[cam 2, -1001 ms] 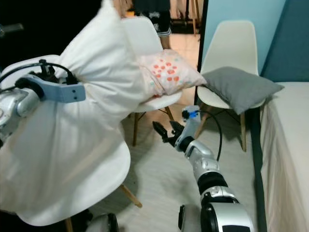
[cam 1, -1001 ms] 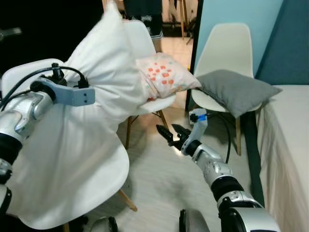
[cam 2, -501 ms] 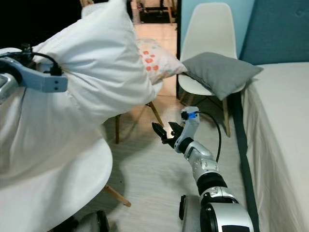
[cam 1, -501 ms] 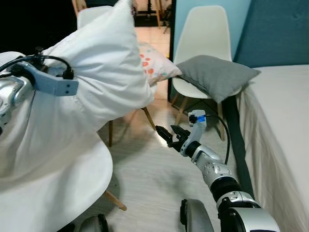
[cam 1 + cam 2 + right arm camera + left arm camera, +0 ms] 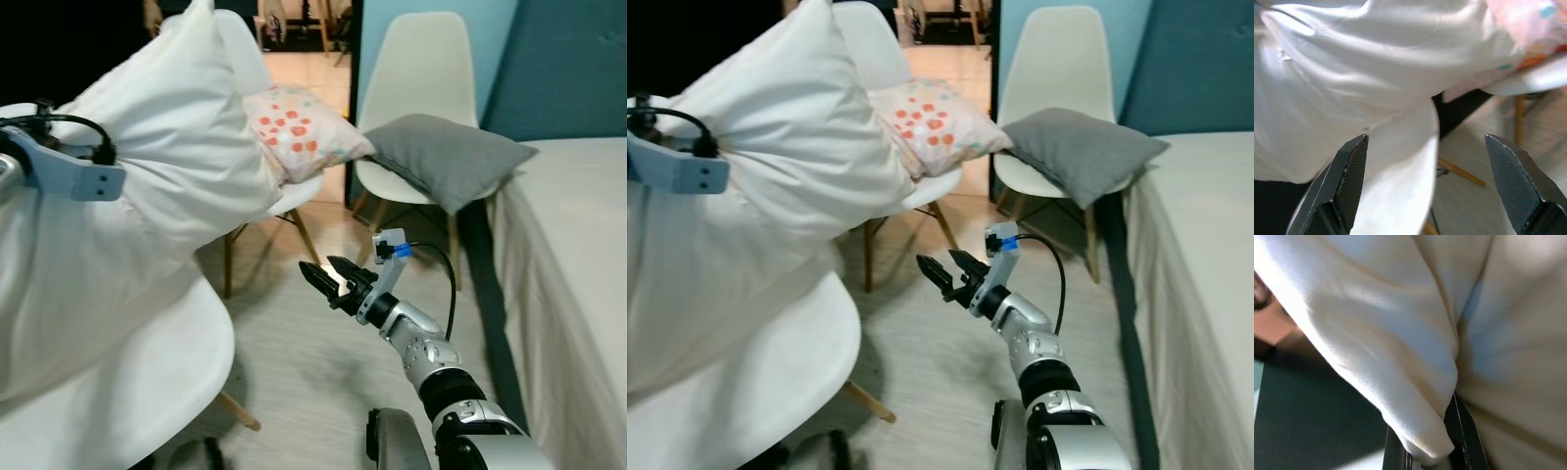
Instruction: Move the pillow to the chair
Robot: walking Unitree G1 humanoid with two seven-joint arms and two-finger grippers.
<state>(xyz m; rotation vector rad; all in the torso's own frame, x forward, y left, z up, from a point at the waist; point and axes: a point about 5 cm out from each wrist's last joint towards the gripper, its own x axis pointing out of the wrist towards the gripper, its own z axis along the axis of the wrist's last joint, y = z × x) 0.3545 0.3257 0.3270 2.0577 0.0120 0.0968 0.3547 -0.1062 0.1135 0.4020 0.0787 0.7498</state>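
Left eye view has the big white pillow [image 5: 147, 166] held up high on the robot's left side, hanging over the near white chair [image 5: 147, 392] at the left, with its lower end draped down toward the seat. The left gripper [image 5: 1425, 450] is clamped on a fold of the pillow's fabric; you can see the black fingers pinching the cloth in the left wrist view. The right gripper [image 5: 328, 279] is out in front over the bare wood floor [image 5: 294, 343], fingers spread wide, holding nothing.

What could go sideways: that grip looks like just a bunch of cloth, not the body of the pillow, so the weight could drag the fabric out of the fingers and the thing flops to the floor instead of landing on the seat. Also, the pillow's far corner is close to the spotted pillow [image 5: 299, 127] on the next white chair [image 5: 245, 59], so a swing could knock that off. The grey pillow [image 5: 446, 162] on the far right chair [image 5: 416, 64] looks safely out of the way.
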